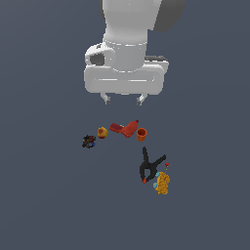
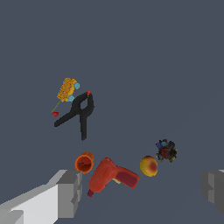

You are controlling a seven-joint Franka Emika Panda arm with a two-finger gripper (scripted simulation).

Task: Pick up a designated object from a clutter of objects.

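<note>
**Black spring clamp on the floor, gripper raised and empty**

Item one: we record the black spring clamp (image 1: 150, 167) lying flat on the dark grey floor (image 1: 44, 205), at about 5 o'clock from the centre of the exterior view. Its two long handles splay apart toward 12 and 2 o'clock there, and its small red-orange tips sit at the 7 o'clock end. In the wrist view the clamp (image 2: 80, 112) is fully exposed.

Item two: the orange-yellow blocky item (image 1: 162, 183), blue-edged, lies just beside the clamp's tip end; we cannot tell whether they touch.

Item three: a row of four at the clamp's 11 o'clock, apart from it: orange cup (image 1: 141, 134), red angular tool (image 1: 125, 128), yellow-red fruit (image 1: 102, 132), dark multicoloured lump (image 1: 88, 141). The cup and tool lie close together.

Item four: the gripper (image 1: 123, 100) hangs above the row, its jaws spread wide and holding nothing. We see both fingers (image 2: 65, 192) in the wrist view.
</note>
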